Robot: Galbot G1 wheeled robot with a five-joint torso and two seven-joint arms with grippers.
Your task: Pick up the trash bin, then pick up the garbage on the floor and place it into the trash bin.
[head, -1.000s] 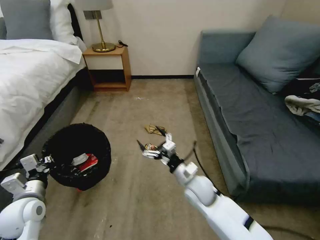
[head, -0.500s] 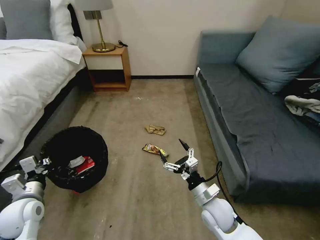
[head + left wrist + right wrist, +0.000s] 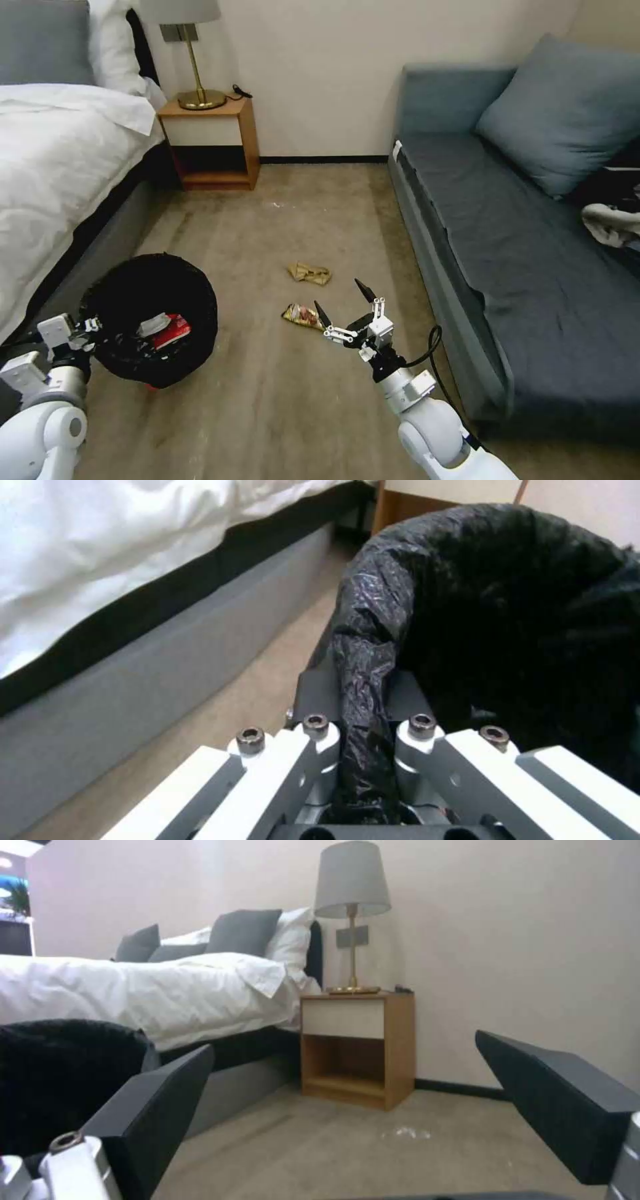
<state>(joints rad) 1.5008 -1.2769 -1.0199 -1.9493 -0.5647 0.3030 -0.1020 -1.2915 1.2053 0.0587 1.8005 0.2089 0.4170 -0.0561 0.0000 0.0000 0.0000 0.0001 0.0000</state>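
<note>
Right gripper [image 3: 341, 303] well above the carpet, fingers spread wide, nothing between them. Just beside its left fingertip in the head view: shiny gold wrapper [image 3: 303, 315] flat on the floor. A little beyond the wrapper: crumpled tan paper [image 3: 310, 273]. Well off to its left: left gripper [image 3: 93, 328], clamped on the black bag at the rim of the trash bin [image 3: 152, 283]. A red-and-white packet [image 3: 165, 328] lies inside the bin. Sofa [image 3: 507, 260] close on the right gripper's outer side.
</note>
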